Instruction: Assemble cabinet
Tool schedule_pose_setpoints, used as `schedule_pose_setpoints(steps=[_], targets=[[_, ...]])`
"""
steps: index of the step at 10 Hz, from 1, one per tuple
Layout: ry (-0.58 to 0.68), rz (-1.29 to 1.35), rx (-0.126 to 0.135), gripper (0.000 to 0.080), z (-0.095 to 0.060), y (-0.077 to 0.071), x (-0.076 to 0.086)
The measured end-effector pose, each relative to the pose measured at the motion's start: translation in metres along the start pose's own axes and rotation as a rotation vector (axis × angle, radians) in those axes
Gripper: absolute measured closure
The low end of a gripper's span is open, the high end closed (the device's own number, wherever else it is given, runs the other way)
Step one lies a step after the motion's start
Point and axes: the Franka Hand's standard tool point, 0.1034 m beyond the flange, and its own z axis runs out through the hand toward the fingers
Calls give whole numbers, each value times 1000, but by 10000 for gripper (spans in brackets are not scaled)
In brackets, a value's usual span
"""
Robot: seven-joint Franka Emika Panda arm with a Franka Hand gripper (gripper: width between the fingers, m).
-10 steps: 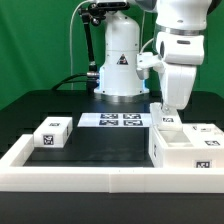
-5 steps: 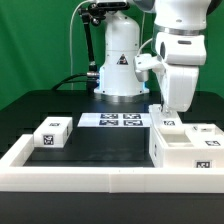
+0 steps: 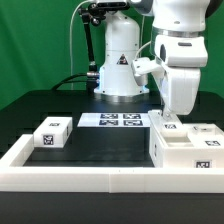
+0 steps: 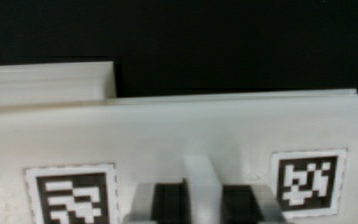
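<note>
Table: black table (image 3: 100, 150), green backdrop behind.
Cabinet: the cabinet (image 3: 188, 150) sits near, at the exterior view's right; 2 tags face the wrist camera.
Gripper: the gripper (image 3: 168, 114) hangs over the cabinet's far corner; its fingers are nearly closed.

The exterior view is bright and even. The light seems to come from above, for the tops of the white arm (image 3: 180, 60) and the cabinet (image 3: 185, 148) shine most. The white parts are bright, but their edges are easy to see. The black bench (image 3: 100, 145) stays dark, with only soft shadows on it. This picture is small and a bit grainy. The wrist view is blurry all over. Its black-and-white tags (image 4: 69, 197) look fuzzy, the white plastic looks soft and grey, and the background behind it is pure black.
</note>
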Motion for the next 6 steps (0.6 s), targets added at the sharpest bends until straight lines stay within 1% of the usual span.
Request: schedule_pose_setpoints(steps=[2,3,4,5,6], targets=[[0,0,0,729,0,0,0],[8,-9,-11,729,0,12,-1],[19,-16,-35,729,-3,30,-3],[26,-18,-50,729,-5,45,-3],[27,-19,-54,729,-7,52,-4]])
